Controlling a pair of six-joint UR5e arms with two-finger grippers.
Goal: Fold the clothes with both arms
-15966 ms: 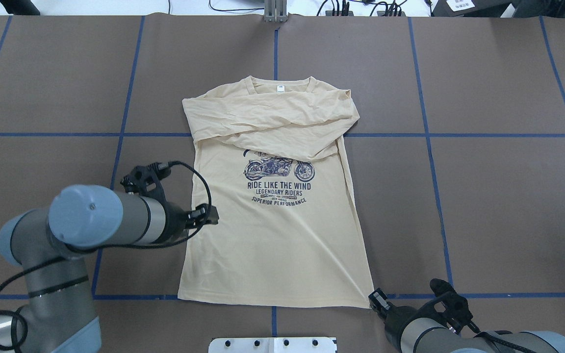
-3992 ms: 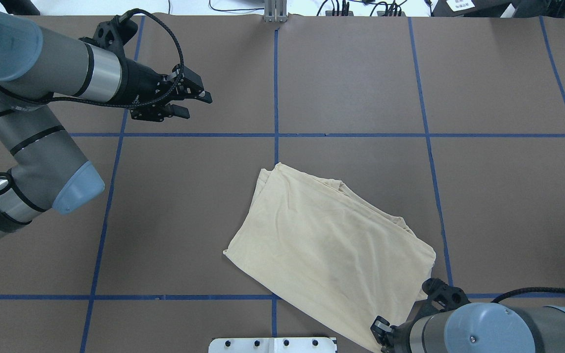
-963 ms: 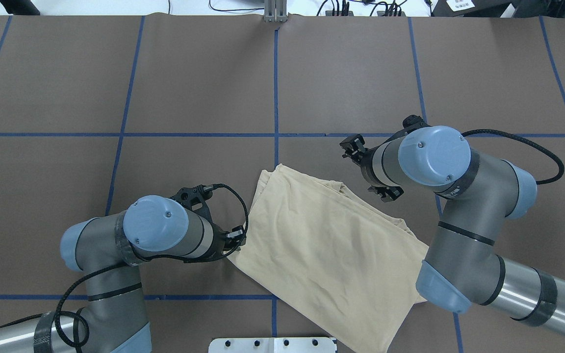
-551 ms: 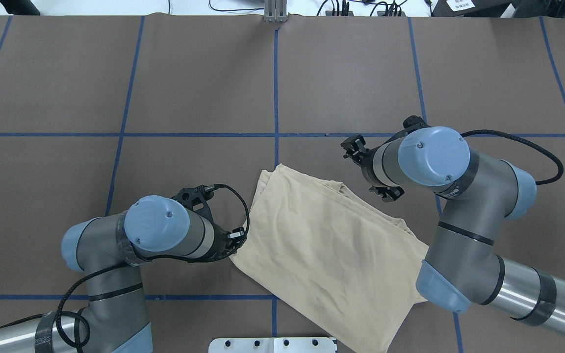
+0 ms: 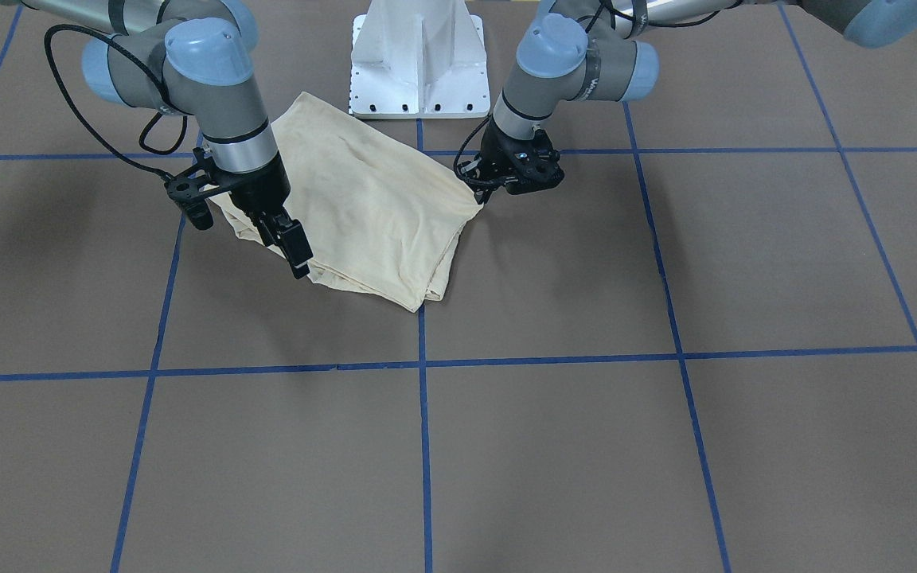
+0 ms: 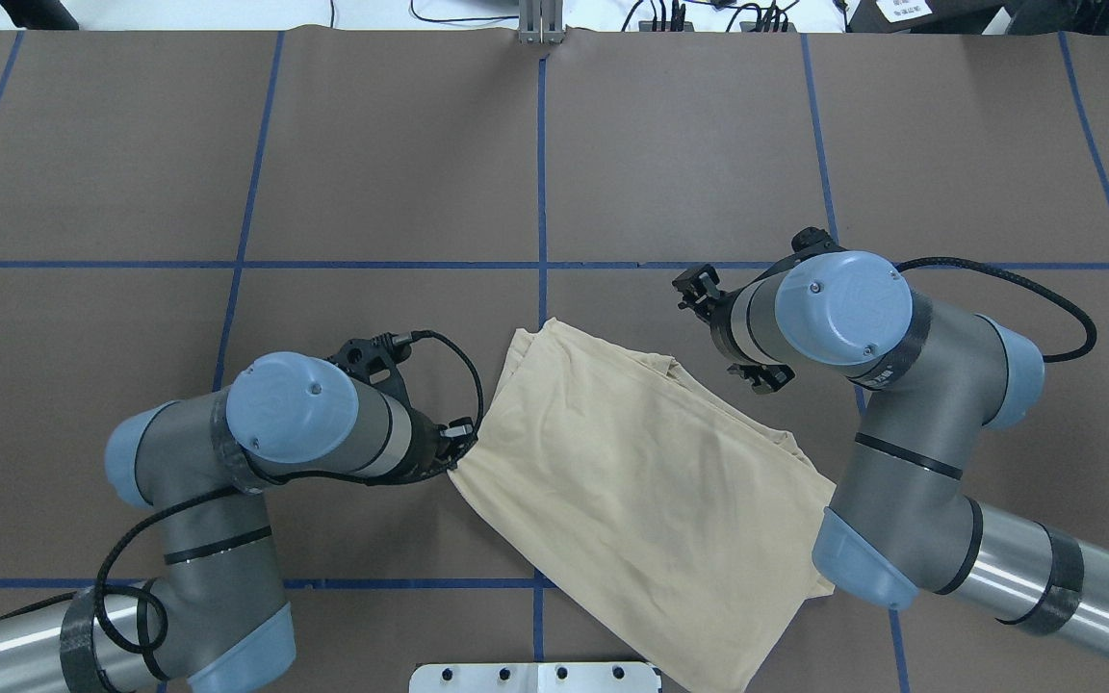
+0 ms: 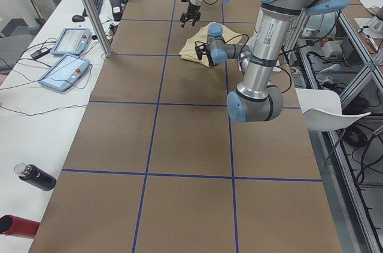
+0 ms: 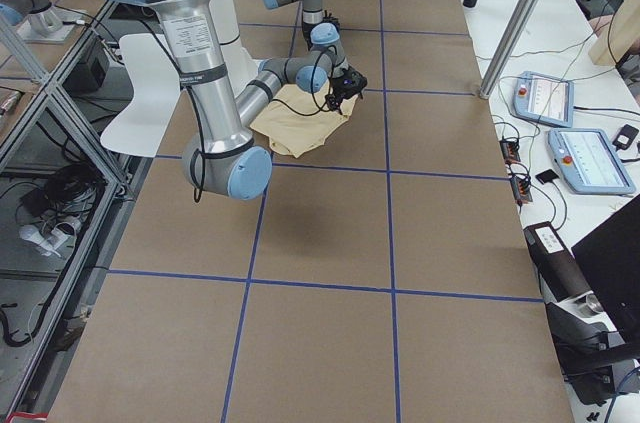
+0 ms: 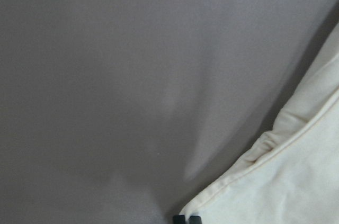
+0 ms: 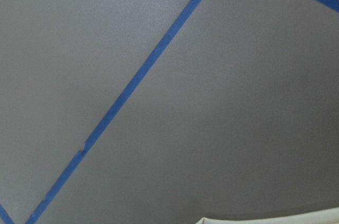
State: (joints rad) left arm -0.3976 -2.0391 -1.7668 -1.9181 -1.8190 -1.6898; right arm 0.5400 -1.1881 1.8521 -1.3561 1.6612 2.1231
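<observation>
the shirt (image 6: 641, 500) lies on the brown table (image 6: 372, 173) as a folded oblong, print hidden, with some creases. its long axis runs on a slant. one short end lies just beside the white pedestal (image 5: 419, 56), on the robot's right of it. the other short end lies straight out in front of the pedestal, well away from it.

the left gripper (image 6: 456, 450) sits at the corner of that far short end which lies on the pedestal's left side. in the left wrist view its tips stand close together right at the hem, so it looks clamped on the shirt's corner, with the cloth drawn up a little there.

the right gripper (image 5: 291, 251) hangs over the long edge turned away from the pedestal, on the pedestal's right side. its wrist view shows only table and a sliver of cloth, but its jaws are wide open, and it does not touch the cloth.

as i judge it, the next fold takes the far short end along the long axis toward the pedestal. the left arm has its corner, but the right gripper has yet to get its hold. the bulk of the cloth lies on the pedestal side of both claws.
</observation>
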